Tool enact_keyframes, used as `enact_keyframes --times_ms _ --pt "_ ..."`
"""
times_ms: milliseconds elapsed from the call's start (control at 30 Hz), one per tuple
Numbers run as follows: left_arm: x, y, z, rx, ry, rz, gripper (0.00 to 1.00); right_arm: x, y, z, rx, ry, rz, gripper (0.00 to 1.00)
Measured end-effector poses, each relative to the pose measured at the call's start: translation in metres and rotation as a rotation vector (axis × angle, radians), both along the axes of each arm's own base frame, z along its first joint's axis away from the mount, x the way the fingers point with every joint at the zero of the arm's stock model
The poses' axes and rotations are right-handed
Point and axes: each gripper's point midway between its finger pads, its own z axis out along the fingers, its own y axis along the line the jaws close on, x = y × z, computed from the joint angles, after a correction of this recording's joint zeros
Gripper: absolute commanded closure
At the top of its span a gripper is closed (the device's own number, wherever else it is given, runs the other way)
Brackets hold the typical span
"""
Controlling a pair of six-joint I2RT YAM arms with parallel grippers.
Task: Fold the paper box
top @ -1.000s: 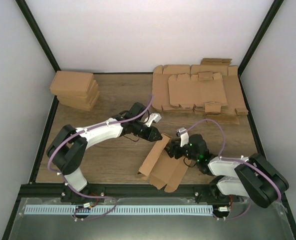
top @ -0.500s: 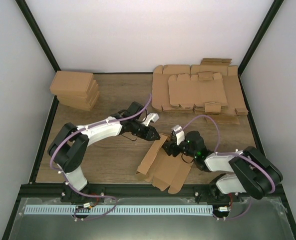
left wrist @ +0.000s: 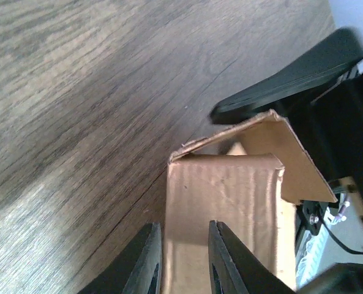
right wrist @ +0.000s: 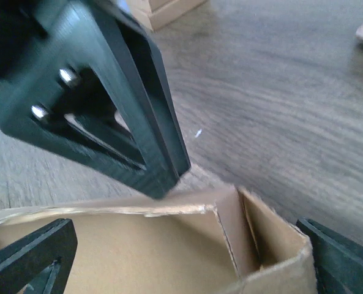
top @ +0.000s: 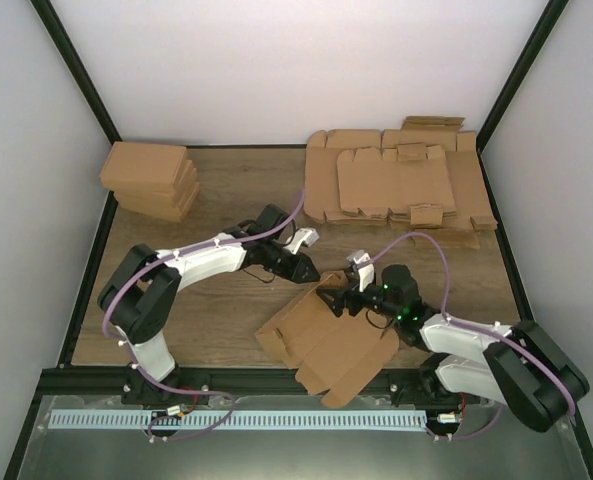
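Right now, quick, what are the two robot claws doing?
Left gripper: nearly closed over the paper box; whether it grips cannot be told.
Right gripper: open wide, the box's end between its fingers.

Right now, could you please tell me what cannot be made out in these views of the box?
Left wrist view: whether the left gripper pinches the paper box or merely rests on it; its fingers cover the contact.
Top view: the box's far end, covered by the right gripper.
Right wrist view: most of the right gripper's fingers, cut off at the bottom corners.
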Motion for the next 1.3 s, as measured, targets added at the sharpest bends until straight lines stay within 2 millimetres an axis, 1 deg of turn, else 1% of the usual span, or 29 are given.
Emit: enact_keyframes --times_ms 67,133,200,400,533,667,733,833,933,1000,1133,1300 --pt "-0.001 0.002 -0.005 0.016 0.008 0.001 0.75 -0.001 0.0 0.011 0.028 -0.015 -0.003 0.0" --pt "-0.001 0.003 -0.009 0.03 0.013 0.004 0.75 -0.001 -0.001 0.017 0.047 -0.025 -0.013 0.0" --pt "-0.001 0.004 -0.01 0.038 0.013 0.006 0.75 -0.002 -0.005 0.019 0.057 -0.029 -0.031 0.0" --pt "-0.001 0.005 -0.011 0.047 0.009 0.007 0.75 -0.003 -0.014 0.016 0.064 0.004 -0.088 0.0" --pt "-0.003 0.004 -0.012 0.05 0.011 0.002 0.75 -0.001 -0.021 0.022 0.084 0.01 -0.137 0.0" --pt "-0.007 0.002 -0.012 0.05 0.01 -0.007 0.75 -0.001 -0.026 0.034 0.115 0.005 -0.172 0.0" --pt "-0.008 0.001 -0.012 0.05 0.01 -0.012 0.75 -0.001 -0.03 0.037 0.125 0.009 -0.198 0.05" --pt "-0.01 0.0 -0.012 0.05 0.01 -0.016 0.75 0.004 -0.046 0.031 0.116 0.06 -0.306 0.11" --pt "-0.011 -0.001 -0.012 0.053 0.009 -0.018 0.75 0.008 -0.061 0.023 0.093 0.116 -0.409 0.12" --pt "-0.011 -0.001 -0.012 0.055 0.007 -0.019 0.75 0.008 -0.066 0.021 0.085 0.14 -0.445 0.12" --pt "-0.012 -0.002 -0.012 0.057 0.005 -0.021 0.75 0.006 -0.066 0.019 0.065 0.174 -0.439 0.13" --pt "-0.013 0.0 -0.014 0.07 0.008 -0.018 0.75 0.006 -0.059 0.01 -0.014 0.243 -0.409 0.09"
